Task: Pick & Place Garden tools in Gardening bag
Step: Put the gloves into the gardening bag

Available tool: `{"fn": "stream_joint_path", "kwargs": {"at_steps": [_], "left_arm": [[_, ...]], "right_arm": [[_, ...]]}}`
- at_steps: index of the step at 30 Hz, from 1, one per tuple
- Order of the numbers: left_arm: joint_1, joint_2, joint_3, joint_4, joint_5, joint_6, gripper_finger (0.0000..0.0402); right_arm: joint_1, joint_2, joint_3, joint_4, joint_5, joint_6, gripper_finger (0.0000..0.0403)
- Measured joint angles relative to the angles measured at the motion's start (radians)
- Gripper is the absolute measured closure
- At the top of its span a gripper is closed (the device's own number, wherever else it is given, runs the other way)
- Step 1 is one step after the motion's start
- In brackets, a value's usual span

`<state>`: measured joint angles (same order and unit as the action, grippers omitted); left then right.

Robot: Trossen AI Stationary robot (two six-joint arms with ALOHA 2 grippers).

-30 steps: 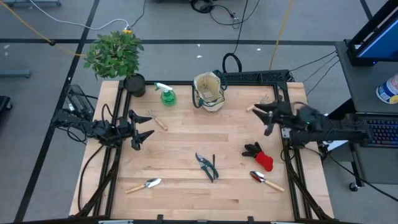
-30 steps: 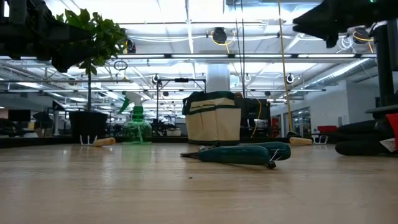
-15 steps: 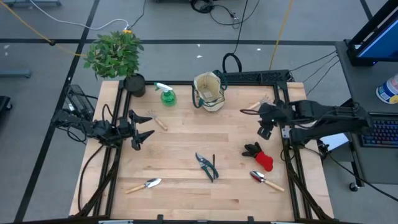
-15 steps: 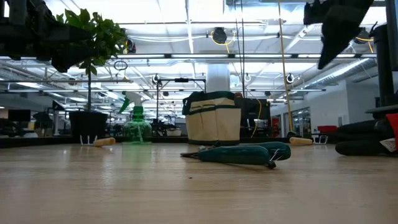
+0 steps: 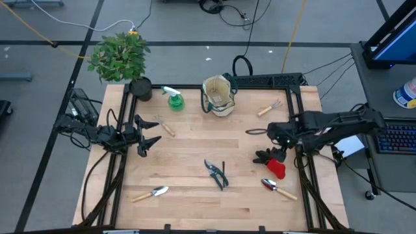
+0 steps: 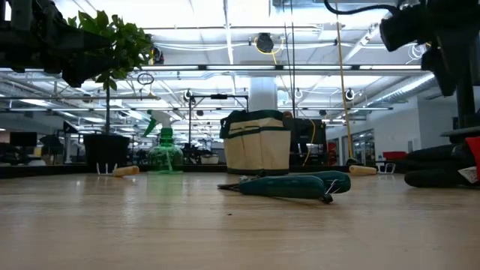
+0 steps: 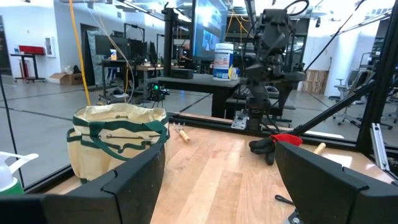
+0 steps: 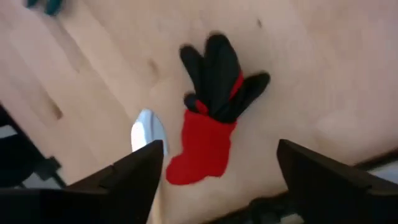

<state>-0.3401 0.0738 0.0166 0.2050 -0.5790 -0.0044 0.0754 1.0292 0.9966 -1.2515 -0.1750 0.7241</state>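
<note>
Two arms in view. Right gripper (image 5: 281,138) is poised over the red-black gloves (image 5: 271,162) near the table's right edge, jaws apart; the right wrist view looks straight down on the gloves (image 8: 211,118) between the two spread fingers (image 8: 134,180), no contact visible. Left gripper (image 5: 148,135) waits at the table's left edge, jaws apart, holding nothing.

Gardening bag (image 5: 218,95) stands upright at the back centre of the table (image 5: 195,156), mouth open. Green spray bottle (image 5: 173,98) is just left of it, beside the potted plant (image 5: 123,58) at the back-left corner. One fork (image 5: 163,124) lies near the left gripper; another fork (image 5: 268,108) lies at the back right. Pruning shears (image 5: 216,173) lie at front centre. One trowel (image 5: 151,193) lies front left, one trowel (image 5: 278,188) front right, just in front of the gloves.
</note>
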Motion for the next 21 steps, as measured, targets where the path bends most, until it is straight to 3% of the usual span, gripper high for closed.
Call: {"fn": "stream_joint_path", "kwargs": {"at_steps": [6, 15, 21], "left_arm": [[0.0, 0.0, 0.0, 0.0, 0.0, 0.017, 0.0092], [0.0, 0.0, 0.0, 0.0, 0.0, 0.027, 0.0092], [0.0, 0.0, 0.0, 0.0, 0.0, 0.028, 0.0092]], "right_arm": [[0.087, 0.012, -0.053, 0.049, -0.011, 0.129, 0.0046], [0.179, 0.056, -0.203, 0.18, -0.008, 0.264, 0.0026], [0.195, 0.095, -0.327, 0.382, 0.001, 0.311, 0.0025]]}}
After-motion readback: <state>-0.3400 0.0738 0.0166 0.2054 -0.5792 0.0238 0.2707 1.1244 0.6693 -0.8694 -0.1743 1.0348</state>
